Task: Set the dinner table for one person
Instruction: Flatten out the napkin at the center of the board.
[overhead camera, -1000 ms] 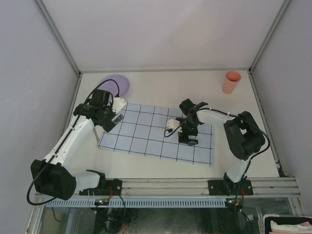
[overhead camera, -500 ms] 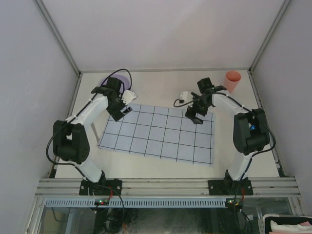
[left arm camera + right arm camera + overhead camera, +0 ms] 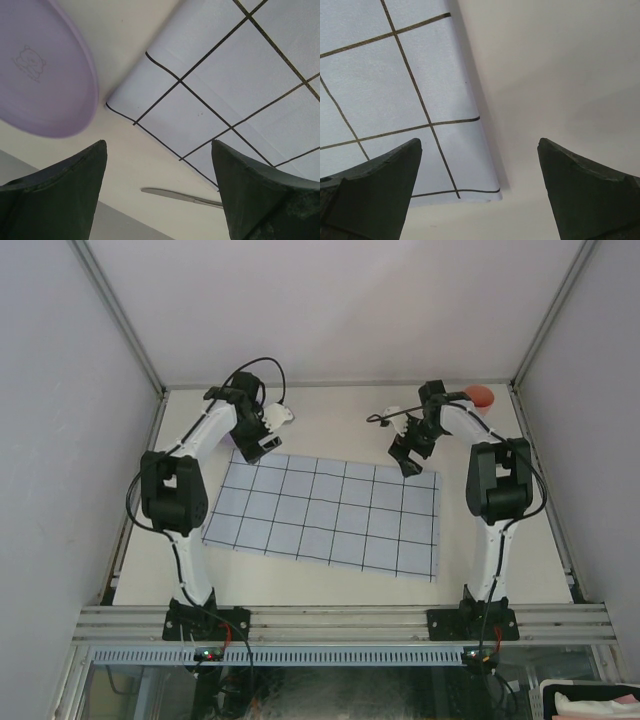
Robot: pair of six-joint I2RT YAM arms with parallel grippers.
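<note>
Hovering over the far side of the dinner table point(image 3: 330, 410), both tools are spread wide and hold nothing. The left gripper point(image 3: 159, 150) hangs above the far left corner of the grid cloth point(image 3: 330, 510), the purple plate point(image 3: 45, 75) just beside it and a knife point(image 3: 182, 196) on bare tabletop nearby. The right gripper point(image 3: 480, 145) sits over the cloth's far right corner, the salmon cup point(image 3: 479, 396) further right. Descending too low could snag a cloth corner and drag it askew; a shallow pinch on the plate rim would likely slip.

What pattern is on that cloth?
The cloth is pale blue-grey with a dark grid of thin lines. The top view shows it best.
</note>
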